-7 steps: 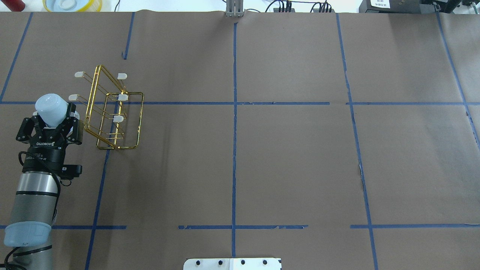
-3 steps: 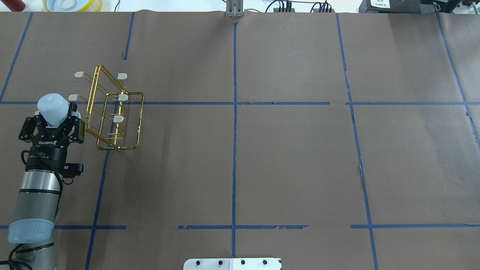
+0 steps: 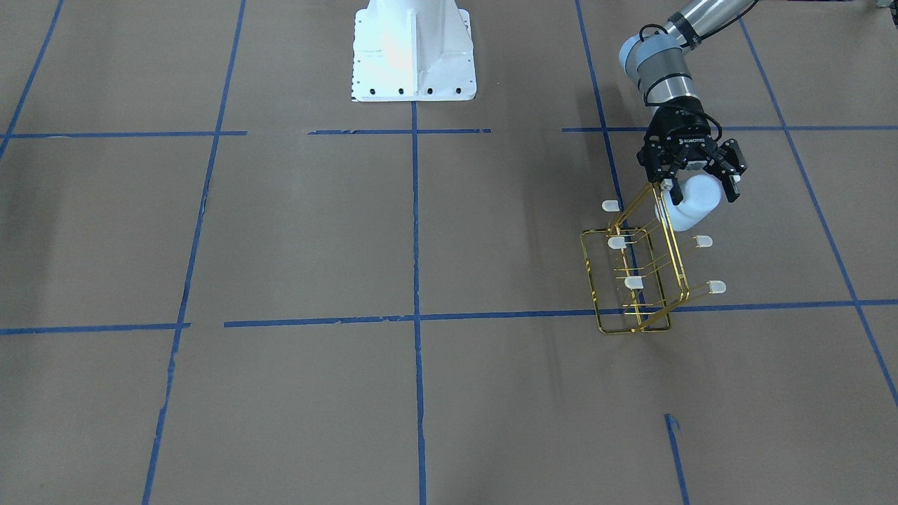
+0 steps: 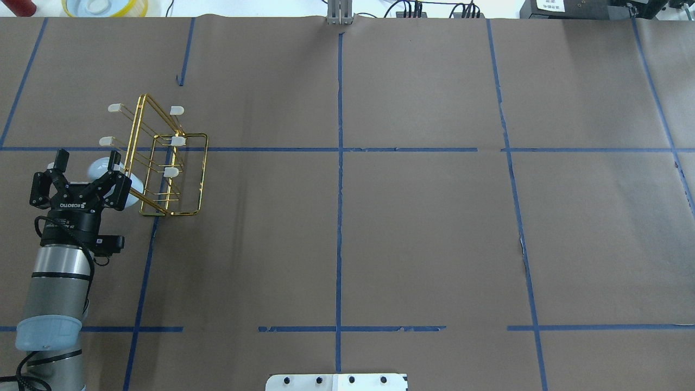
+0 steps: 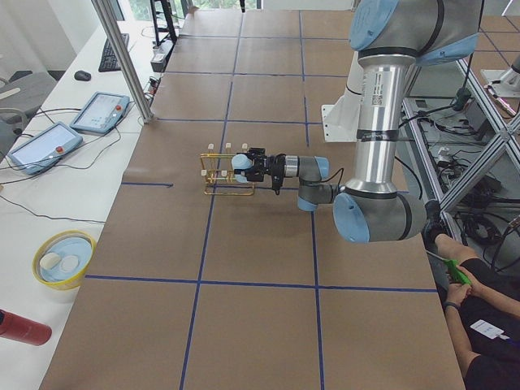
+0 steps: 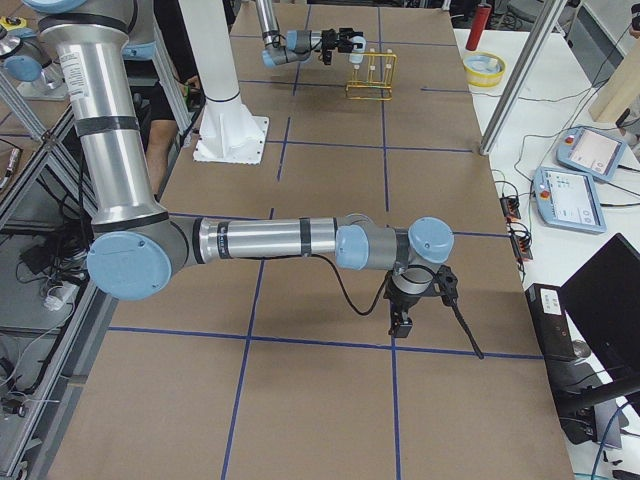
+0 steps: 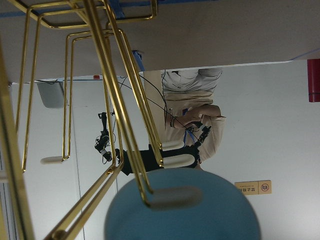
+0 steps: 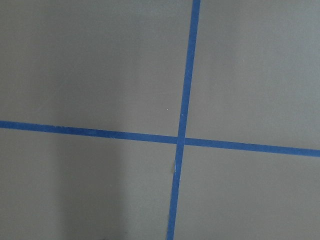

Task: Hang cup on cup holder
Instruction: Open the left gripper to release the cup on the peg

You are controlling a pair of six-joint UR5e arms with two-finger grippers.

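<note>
The gold wire cup holder (image 4: pixel 171 172) stands at the table's left. The pale blue-white cup (image 4: pixel 99 167) leans tilted against its left side, where the lowest left prong's cap is hidden; in the left wrist view that cap shows dimly against the cup (image 7: pixel 210 215). My left gripper (image 4: pixel 87 157) is open, its fingers either side of the cup's closed end, with the cup off-centre toward the rack. The front view shows the same gripper (image 3: pixel 698 191), cup (image 3: pixel 694 205) and rack (image 3: pixel 633 282). My right gripper (image 6: pixel 400 320) hangs low over bare table far to the right; it is open.
Five whitish prong caps stay bare. A yellow bowl (image 4: pixel 103 6) and a red object (image 4: pixel 19 6) sit beyond the table's far left edge. The robot's white base plate (image 3: pixel 414 49) is at the near middle. Blue tape lines cross the brown paper.
The cup stood base-up, gripped between the left fingers beside the rack. It has now dropped lower and tilted onto the rack's left side, and the fingers no longer clasp it. The gripper shifted slightly right.
</note>
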